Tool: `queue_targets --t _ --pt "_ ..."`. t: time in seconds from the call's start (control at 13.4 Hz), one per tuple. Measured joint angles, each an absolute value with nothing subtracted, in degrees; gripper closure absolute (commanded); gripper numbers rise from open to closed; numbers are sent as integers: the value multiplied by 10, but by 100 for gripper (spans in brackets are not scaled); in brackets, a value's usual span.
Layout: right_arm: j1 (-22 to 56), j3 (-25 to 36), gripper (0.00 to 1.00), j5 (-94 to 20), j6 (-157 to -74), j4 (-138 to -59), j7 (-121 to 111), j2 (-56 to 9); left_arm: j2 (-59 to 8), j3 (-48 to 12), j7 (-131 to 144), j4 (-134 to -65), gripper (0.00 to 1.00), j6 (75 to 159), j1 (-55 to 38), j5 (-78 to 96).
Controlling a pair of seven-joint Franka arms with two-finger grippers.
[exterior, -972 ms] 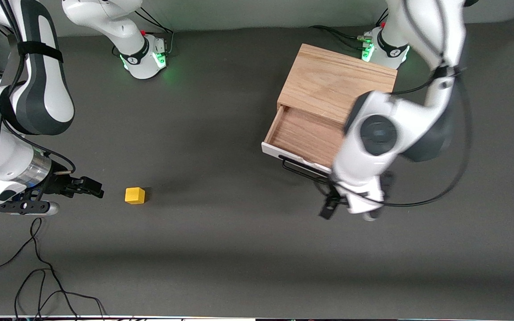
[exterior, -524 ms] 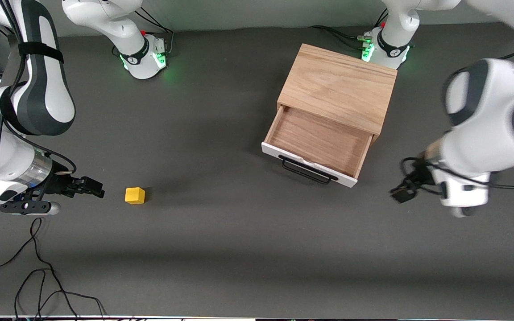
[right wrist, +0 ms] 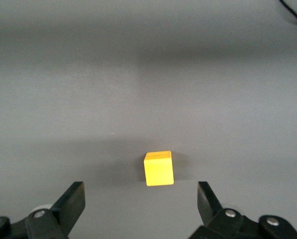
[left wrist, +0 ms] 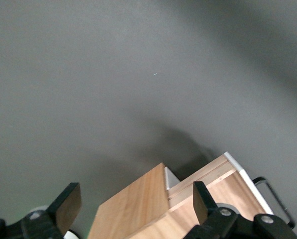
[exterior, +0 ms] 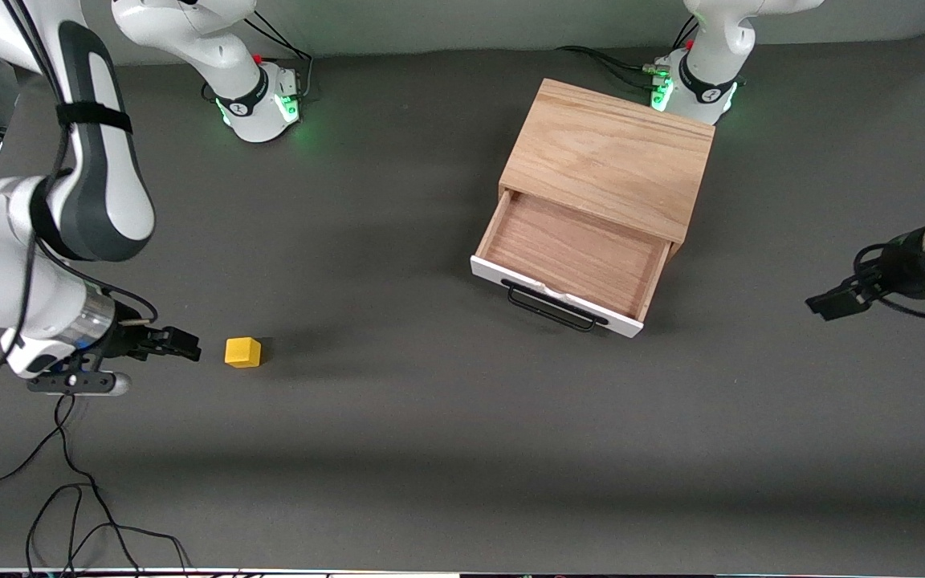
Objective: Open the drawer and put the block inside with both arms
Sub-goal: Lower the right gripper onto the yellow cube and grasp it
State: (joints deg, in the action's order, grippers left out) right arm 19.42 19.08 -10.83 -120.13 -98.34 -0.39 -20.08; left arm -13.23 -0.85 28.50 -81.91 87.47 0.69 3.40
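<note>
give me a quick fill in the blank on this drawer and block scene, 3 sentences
1. The drawer of the oak box stands ____.
2. The yellow block rests on the ____, not in the drawer.
3. The open right hand is beside the block, and the open left hand is at the left arm's end of the table, holding ____.

Missing words: open; table; nothing

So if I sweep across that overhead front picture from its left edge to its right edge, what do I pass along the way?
right gripper, open → the block on the table → the drawer, pulled open and holding nothing → left gripper, open, out past the drawer.
</note>
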Motion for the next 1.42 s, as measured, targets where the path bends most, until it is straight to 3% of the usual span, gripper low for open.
queue_targets --t 0.6,1.42 --pt "212 189 0 -108 -1363 -1100 -15 -250 -47 -14 44 -883 0 883 8 33" --pt "218 186 0 -113 -1422 -1144 -16 -291 -38 -18 8 -892 0 897 -15 3"
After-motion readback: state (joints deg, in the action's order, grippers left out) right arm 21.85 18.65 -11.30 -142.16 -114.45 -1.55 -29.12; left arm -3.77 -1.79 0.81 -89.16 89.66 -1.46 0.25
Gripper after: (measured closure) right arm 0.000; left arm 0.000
